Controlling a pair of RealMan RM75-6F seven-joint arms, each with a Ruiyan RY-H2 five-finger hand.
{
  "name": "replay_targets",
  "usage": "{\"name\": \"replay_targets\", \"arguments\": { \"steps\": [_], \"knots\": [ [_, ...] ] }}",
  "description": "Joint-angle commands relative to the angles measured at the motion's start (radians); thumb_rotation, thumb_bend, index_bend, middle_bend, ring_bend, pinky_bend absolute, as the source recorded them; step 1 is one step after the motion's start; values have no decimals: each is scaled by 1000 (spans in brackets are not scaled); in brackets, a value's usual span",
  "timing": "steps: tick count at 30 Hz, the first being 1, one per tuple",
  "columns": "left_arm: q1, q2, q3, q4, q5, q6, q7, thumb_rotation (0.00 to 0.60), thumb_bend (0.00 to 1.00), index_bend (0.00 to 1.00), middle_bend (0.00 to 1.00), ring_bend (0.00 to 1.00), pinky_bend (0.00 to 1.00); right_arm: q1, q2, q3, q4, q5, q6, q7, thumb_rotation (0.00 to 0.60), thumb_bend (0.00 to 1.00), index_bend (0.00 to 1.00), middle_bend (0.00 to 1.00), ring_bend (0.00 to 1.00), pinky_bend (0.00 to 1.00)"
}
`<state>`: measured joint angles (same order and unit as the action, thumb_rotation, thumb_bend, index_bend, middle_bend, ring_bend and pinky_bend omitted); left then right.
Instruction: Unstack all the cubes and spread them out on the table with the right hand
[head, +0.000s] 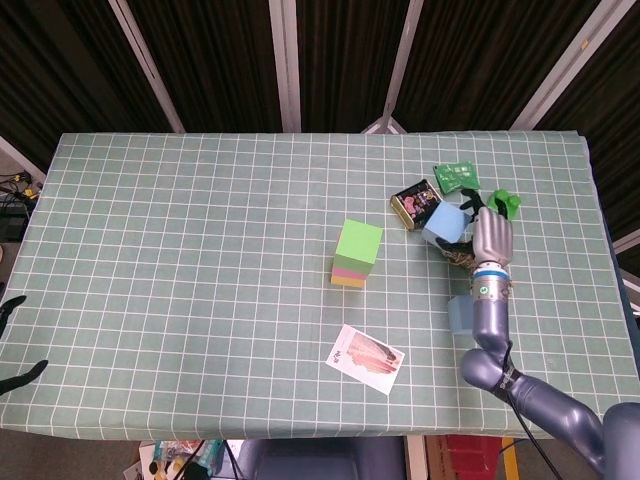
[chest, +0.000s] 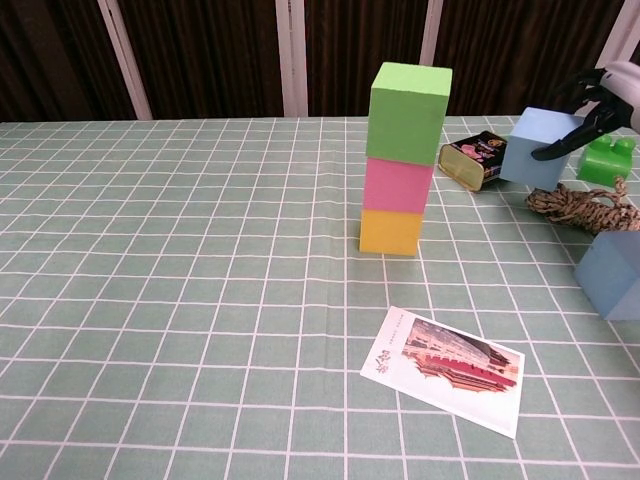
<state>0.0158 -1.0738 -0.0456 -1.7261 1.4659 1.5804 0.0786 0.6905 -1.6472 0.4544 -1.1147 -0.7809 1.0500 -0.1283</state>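
Observation:
A stack of three cubes stands mid-table: green cube (chest: 409, 98) on top, pink cube (chest: 396, 184) in the middle, yellow cube (chest: 391, 230) at the bottom; from the head view the green top (head: 358, 242) hides most of the rest. My right hand (head: 489, 238) holds a light blue cube (chest: 540, 147) in the air above the rope, also seen as the blue cube (head: 445, 224) from above. A second blue cube (chest: 612, 275) lies on the table at the right. My left hand (head: 12, 345) shows only as dark fingertips at the left edge.
A coil of rope (chest: 585, 208), a dark tin (chest: 472, 157), a green toy brick (chest: 612, 158) and a green packet (head: 458, 177) crowd the back right. A picture card (chest: 444, 369) lies near the front. The table's right edge is close to my arm.

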Motion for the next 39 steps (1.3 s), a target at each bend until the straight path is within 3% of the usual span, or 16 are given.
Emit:
{"name": "replay_targets", "arguments": {
  "steps": [1,7,12,14,20,28,33,39],
  "knots": [
    [0,-2,-2,-1,-7,-2,7,600,170,176,0,0,0,4,-3,1,58,4,-38,17,600,113,228,356,484,87],
    [3,-8,-6,-1,-7,8,18,600,169,176,0,0,0,6,-21,-3,145,3,-83,44,600,113,228,354,458,80],
    [-2,-12,-8,-3,-15,-3,29,600,170,176,0,0,0,6,-17,-12,158,10,-125,30,600,113,219,177,174,8],
    [-3,-10,-6,-3,-11,-5,27,600,169,176,0,0,0,2,-6,-9,145,-5,-113,41,600,113,195,132,112,2],
    [-2,-2,-12,-1,-19,-4,6,600,169,176,0,0,0,-62,119,-7,-58,-34,-93,71,600,112,125,78,21,0],
    [-5,3,-4,-1,-6,-12,-4,600,169,176,0,0,0,-179,395,-25,-450,-61,-175,148,600,112,101,77,23,0],
    [-2,7,-3,0,-4,-10,-17,600,170,176,0,0,0,-258,497,-62,-586,-264,-226,315,600,112,101,76,36,0],
    [1,12,-1,2,4,-3,-28,600,169,176,0,0,0,-326,517,-118,-631,-473,-149,435,600,111,101,76,36,0]
  ]
}}
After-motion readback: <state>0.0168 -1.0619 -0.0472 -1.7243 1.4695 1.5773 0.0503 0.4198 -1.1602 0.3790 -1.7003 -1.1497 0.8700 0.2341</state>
